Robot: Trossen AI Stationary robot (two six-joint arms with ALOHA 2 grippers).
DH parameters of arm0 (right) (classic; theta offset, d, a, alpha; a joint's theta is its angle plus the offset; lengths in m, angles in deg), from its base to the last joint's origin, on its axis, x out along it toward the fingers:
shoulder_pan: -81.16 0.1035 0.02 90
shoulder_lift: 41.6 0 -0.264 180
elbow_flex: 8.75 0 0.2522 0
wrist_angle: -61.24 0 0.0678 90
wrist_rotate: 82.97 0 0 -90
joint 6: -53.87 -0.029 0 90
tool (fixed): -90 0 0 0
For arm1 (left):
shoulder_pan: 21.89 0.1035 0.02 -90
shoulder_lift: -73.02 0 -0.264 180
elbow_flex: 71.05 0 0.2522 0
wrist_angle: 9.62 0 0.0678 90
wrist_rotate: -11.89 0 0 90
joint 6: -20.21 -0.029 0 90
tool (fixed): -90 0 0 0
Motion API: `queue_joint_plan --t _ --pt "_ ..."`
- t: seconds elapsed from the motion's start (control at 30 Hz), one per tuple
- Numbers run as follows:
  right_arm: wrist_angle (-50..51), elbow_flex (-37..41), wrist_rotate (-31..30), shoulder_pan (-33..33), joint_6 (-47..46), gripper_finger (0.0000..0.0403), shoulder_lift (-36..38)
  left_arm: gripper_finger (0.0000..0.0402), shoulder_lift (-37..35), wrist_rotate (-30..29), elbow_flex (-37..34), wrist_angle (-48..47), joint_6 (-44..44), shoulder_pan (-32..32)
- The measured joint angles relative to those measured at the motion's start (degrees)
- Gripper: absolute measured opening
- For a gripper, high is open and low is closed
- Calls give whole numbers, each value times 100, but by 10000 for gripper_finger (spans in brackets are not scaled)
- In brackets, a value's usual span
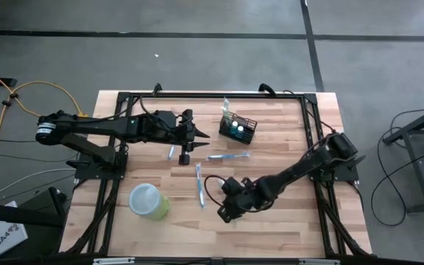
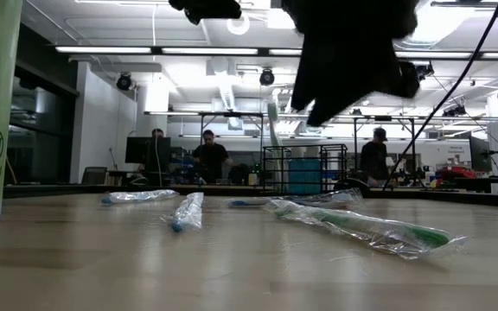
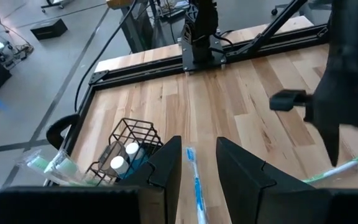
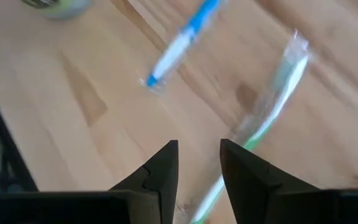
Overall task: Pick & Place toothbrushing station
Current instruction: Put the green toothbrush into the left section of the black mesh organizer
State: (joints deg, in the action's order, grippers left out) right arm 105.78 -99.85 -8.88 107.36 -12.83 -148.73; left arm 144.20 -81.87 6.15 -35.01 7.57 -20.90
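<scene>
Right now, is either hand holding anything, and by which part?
Nothing is held. The left hand and right hand are both open and empty above toothbrushes on the table.

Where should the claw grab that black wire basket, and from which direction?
Probably best from above, pinching one top rim wire of the black wire basket. It stands upright with its mouth open, and small bottles and a wrapped toothbrush fill the inside, so a bare stretch of rim is the clearest hold. The left claw is nearer.

- The left arm is reaching across the table's far half, its left gripper [image 1: 200, 135] holding its fingers [image 3: 166, 171] slightly parted.
- The right arm is stretching diagonally toward the near middle, its right gripper [image 1: 221, 214] showing parted fingers [image 4: 160, 171].
</scene>
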Motion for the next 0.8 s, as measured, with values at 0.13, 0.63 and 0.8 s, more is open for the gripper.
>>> queue_joint_plan --t 0.13,0.63,0.8 --pt "49 0 266 -42 -433 110 -256 95 0 -10 0 -2 -2 1" --pt "227 0 584 -35 -920 110 -768 95 0 -19 0 2 -68 1" --pt "212 -7 737 -33 -1010 110 -990 95 0 -20 0 3 -68 1"
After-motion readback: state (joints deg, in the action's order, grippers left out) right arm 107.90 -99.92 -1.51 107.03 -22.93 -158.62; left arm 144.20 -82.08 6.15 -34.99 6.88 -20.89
